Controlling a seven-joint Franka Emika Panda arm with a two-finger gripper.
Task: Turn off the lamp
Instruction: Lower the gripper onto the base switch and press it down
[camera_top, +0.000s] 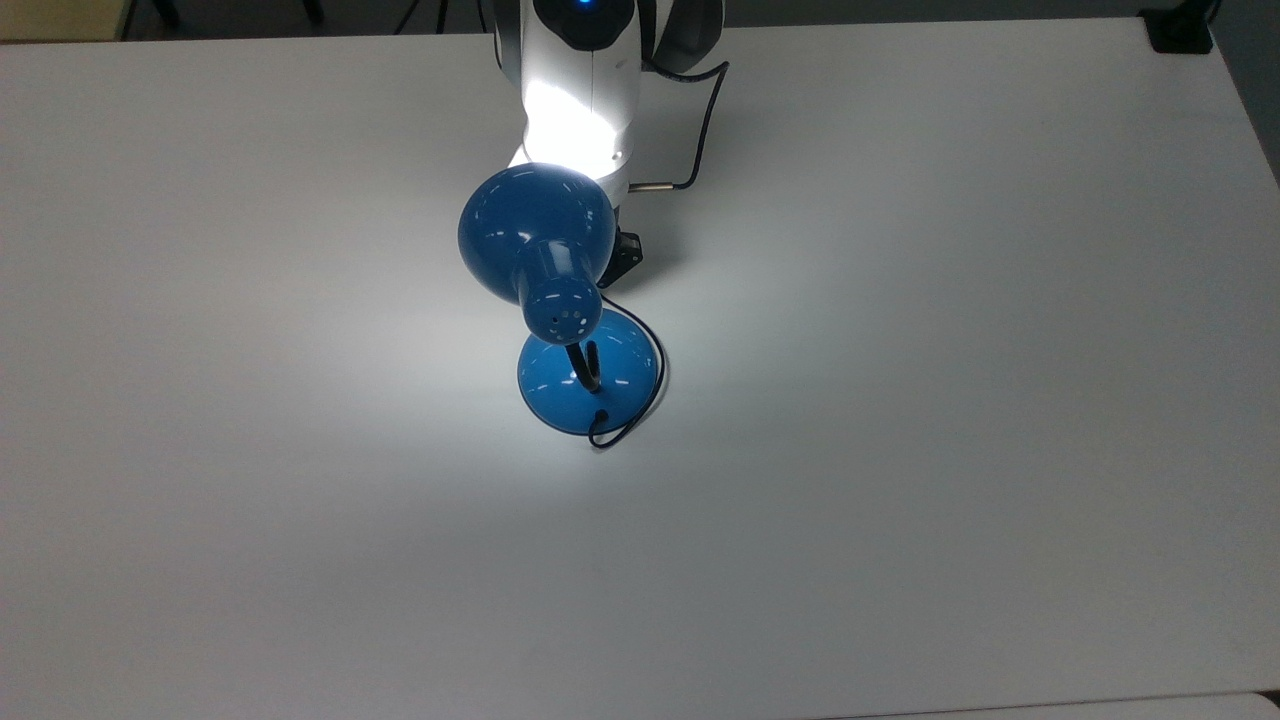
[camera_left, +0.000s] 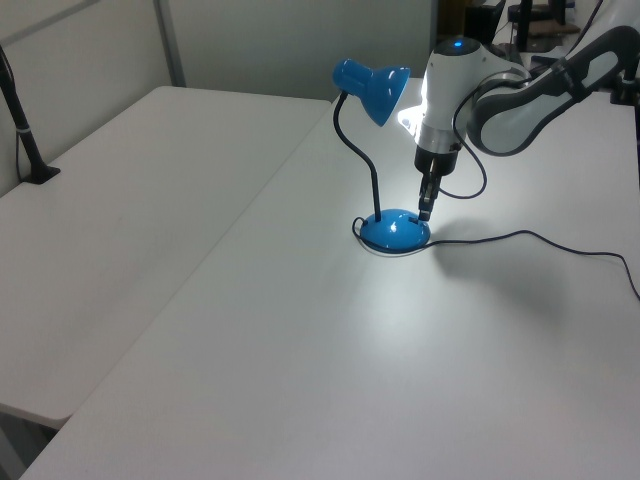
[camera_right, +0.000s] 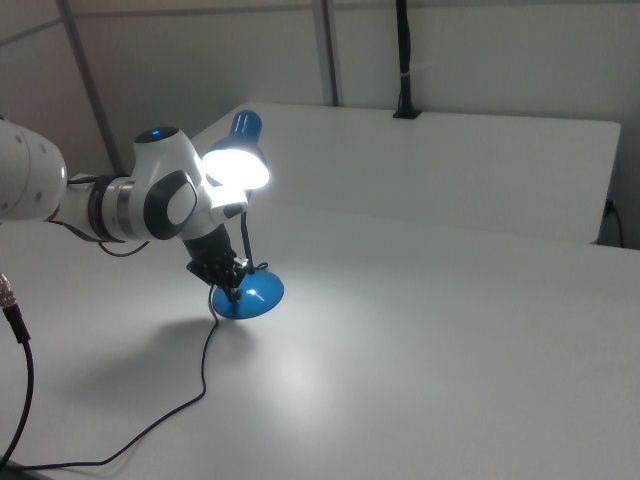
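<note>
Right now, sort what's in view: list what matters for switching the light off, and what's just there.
Part of the job:
- lamp, lit, round base on the table
- gripper, tip at the base's edge
- lamp cord

Just there:
- white table
- black post at the next table's edge

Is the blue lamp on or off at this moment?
On. The lamp has a shade mouth glowing bright white in the right view, and it throws a bright patch on the table around its base.
</note>
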